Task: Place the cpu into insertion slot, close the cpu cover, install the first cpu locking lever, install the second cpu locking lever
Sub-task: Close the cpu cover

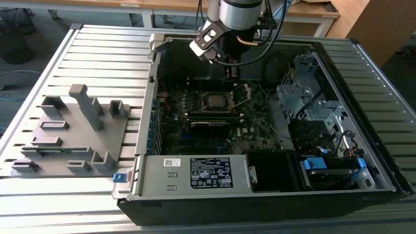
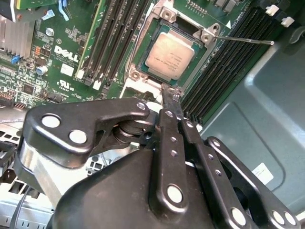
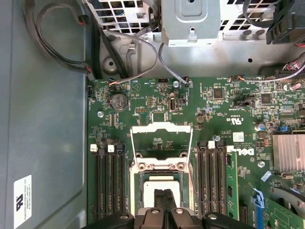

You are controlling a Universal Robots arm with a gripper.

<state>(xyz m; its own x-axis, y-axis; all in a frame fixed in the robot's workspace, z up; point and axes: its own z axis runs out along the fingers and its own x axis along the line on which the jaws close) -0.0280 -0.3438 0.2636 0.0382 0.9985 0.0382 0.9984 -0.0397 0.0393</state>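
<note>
The cpu [image 2: 170, 56] lies flat in the insertion slot [image 2: 138, 55], its pale metal face up; it also shows in the first wrist view [image 3: 155, 183]. The cpu cover [image 3: 161, 140] is swung open and stands up from the right side of the slot [image 1: 217, 101] in the exterior view. A thin wire locking lever [image 2: 244, 41] sticks out beside the socket, unlatched. My gripper [image 2: 171, 93] is shut with nothing between its fingers. It hangs just above the socket [image 3: 164, 194], close to the cover's side; I cannot tell whether it touches. In the exterior view the gripper [image 1: 229, 73] hangs inside the case behind the socket.
The open computer case [image 1: 149, 97] lies on a slatted table. Black memory slots [image 3: 109, 181] flank the socket. A heatsink [image 3: 288, 152], cables [image 3: 143, 52] and drive cages [image 1: 305, 92] crowd the board. A grey fixture plate [image 1: 65, 136] sits at the exterior view's left.
</note>
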